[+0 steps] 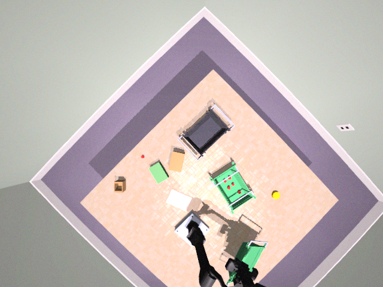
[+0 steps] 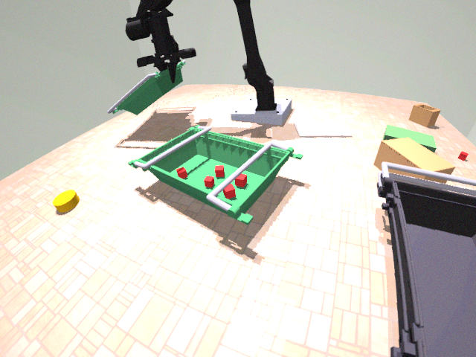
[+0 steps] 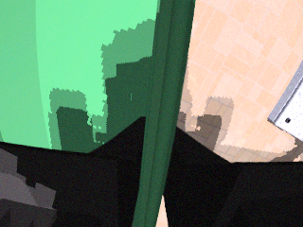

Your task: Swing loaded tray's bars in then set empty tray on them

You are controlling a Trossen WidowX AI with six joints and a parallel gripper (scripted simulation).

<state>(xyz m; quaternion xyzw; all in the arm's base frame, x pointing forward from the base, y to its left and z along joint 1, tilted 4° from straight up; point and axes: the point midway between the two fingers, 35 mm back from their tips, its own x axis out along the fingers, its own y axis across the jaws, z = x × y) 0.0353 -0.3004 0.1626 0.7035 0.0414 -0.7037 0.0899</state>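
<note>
The loaded green tray [image 1: 241,182] [image 2: 263,182] stands on the table with several small red blocks [image 1: 228,187] [image 2: 219,171] inside. One wire bar [image 1: 231,174] [image 2: 240,169] lies in across its top; the other bar [image 1: 240,199] [image 2: 176,147] also lies in across it, near the opposite end. My gripper [image 1: 241,269] [image 2: 172,77] [image 3: 152,125] is shut on a side wall of the empty green tray [image 1: 252,256] [image 2: 148,96] [image 3: 95,28]. That tray hangs raised and steeply tilted, away from the loaded tray, on the arm's side. Its visible end bar [image 2: 132,92] is swung out.
A dark tray [image 1: 202,131] [image 2: 442,261] stands beyond the loaded one. A tan block [image 1: 176,161] [image 2: 416,157], a green block [image 1: 158,172] [image 2: 409,136], a white slab [image 1: 179,200] and an open brown box [image 1: 119,185] are to one side. A yellow disc [image 1: 276,195] [image 2: 65,201] lies opposite.
</note>
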